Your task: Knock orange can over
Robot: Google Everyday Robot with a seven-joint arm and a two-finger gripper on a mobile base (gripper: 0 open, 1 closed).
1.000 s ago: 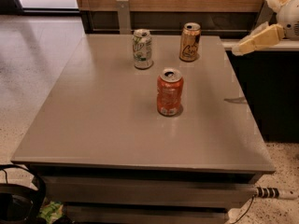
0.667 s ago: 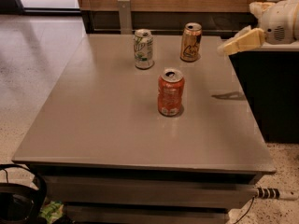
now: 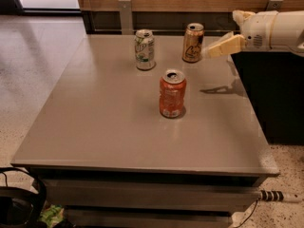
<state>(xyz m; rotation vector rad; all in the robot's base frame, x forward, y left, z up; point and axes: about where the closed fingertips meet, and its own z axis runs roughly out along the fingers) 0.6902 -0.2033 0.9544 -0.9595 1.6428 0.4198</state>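
Swung the claw (image 3: pixel 211 51) leftward since a moment ago, now hovering just right of the orange can (image 3: pixel 193 42). Cannot tell whether clenched or released. Shows that can upright near the bench's (image 3: pixel 118 127) far edge, right of the white-and-green can (image 3: pixel 144 49), behind the red-orange can (image 3: pixel 172 93).

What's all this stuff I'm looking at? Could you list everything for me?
table: one, grey, centre of view.
orange can: one, amber with silver top, upright, far side of the table.
white-and-green can: one, upright, left of the orange can.
red-orange can: one, upright, mid-table.
brackets: two, grey metal, back wall.
cable: one, black, floor at lower left.
arm: one, white, entering from the right.
gripper: one, cream, close beside the orange can's right side.
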